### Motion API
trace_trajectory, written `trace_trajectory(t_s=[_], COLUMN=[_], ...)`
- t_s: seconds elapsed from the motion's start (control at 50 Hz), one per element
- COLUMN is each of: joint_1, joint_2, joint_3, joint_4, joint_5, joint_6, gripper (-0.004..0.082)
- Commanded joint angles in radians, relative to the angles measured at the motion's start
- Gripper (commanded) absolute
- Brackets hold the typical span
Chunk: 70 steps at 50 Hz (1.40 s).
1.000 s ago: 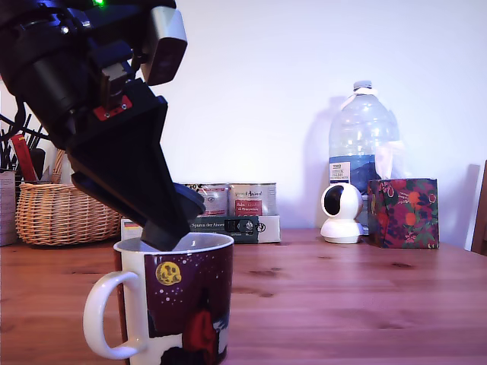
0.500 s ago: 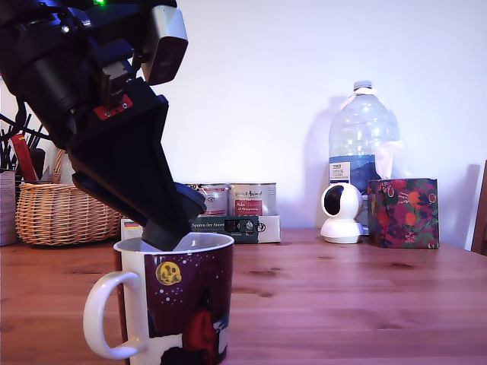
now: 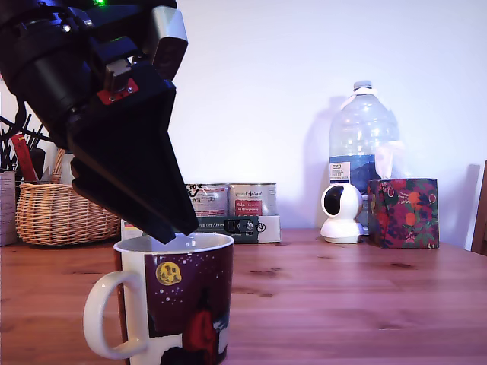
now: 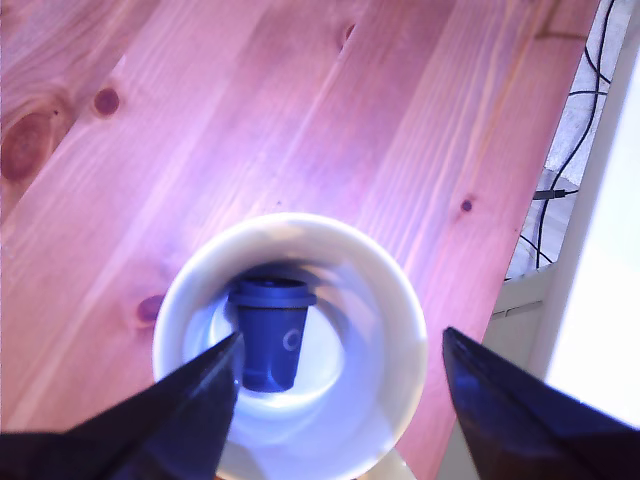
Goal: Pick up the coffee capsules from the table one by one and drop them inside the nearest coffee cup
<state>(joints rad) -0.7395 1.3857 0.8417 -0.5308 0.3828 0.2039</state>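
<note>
The coffee cup (image 3: 183, 300), white with a maroon print and a yellow moon, stands on the wooden table (image 3: 342, 296) at the exterior view's lower left. My gripper (image 3: 173, 233) hangs just over its rim. In the wrist view the cup (image 4: 395, 300) is seen from above, and a dark blue coffee capsule (image 4: 270, 330) lies inside it on the bottom. My gripper (image 4: 340, 350) is open, its two dark fingers (image 4: 190, 400) spread on either side of the cup's mouth and holding nothing.
Along the back wall stand a wicker basket (image 3: 65, 213), two silver tins (image 3: 232, 198) on a dark box (image 3: 232, 225), a white camera (image 3: 341, 214), a large water bottle (image 3: 364, 141) and a patterned box (image 3: 403, 213). The wrist view shows the table's edge with cables (image 4: 580, 130) beyond it.
The gripper has opened over the cup. The dark capsule that sat between the fingertips is gone from them and now lies inside the cup.
</note>
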Motion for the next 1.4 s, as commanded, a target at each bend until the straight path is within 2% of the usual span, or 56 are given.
trace_trajectory(t_s=[0.0, 0.08, 0.2, 0.26, 0.5, 0.74, 1.38], joint_1=[-0.003, -0.002, -0.002, -0.001, 0.051, 0.122, 0.137], joint_2=[0.006, -0.008, -0.045, -0.07, -0.157, -0.165, -0.168], joint_3=[0.014, 0.015, 0.015, 0.015, 0.015, 0.015, 0.015], joint_4=[0.007, 0.007, 0.008, 0.008, 0.004, -0.001, -0.094], joint_5=[0.001, 0.001, 0.001, 0.0, 0.0, 0.001, 0.005], joint_6=[-0.006, -0.006, -0.005, -0.002, -0.026, -0.05, -0.047], gripper=[0.0494, 0.0359, 0.0072, -0.0032, -0.0019, -0.0019, -0.0019])
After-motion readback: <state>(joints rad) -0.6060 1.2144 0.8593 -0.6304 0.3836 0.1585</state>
